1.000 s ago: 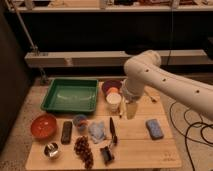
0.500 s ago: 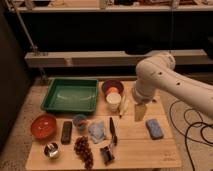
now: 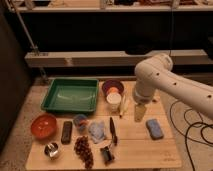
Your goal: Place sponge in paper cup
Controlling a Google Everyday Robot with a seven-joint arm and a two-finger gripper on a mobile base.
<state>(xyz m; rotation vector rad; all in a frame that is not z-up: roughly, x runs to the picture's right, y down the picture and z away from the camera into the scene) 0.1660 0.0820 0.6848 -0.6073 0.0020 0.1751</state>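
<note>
A blue sponge [image 3: 154, 128] lies flat on the wooden table [image 3: 135, 145] at the right side. A white paper cup [image 3: 114, 102] stands upright near the table's middle, in front of a dark bowl [image 3: 113, 87]. My gripper [image 3: 140, 113] hangs from the white arm [image 3: 165, 82], pointing down well above the table, between the cup and the sponge. It is up and left of the sponge and touches neither thing.
A green tray [image 3: 71, 95] is at the back left. A red bowl [image 3: 43, 125], a dark bar [image 3: 66, 132], a blue cup [image 3: 80, 121], a crumpled cloth [image 3: 97, 131], a knife [image 3: 113, 131], grapes [image 3: 84, 148] and a metal cup [image 3: 51, 150] fill the front left. Cables [image 3: 192, 125] lie on the floor at right.
The arm has swung right, from over the cup and bowl towards the sponge side of the table. The sponge and cup have not moved.
</note>
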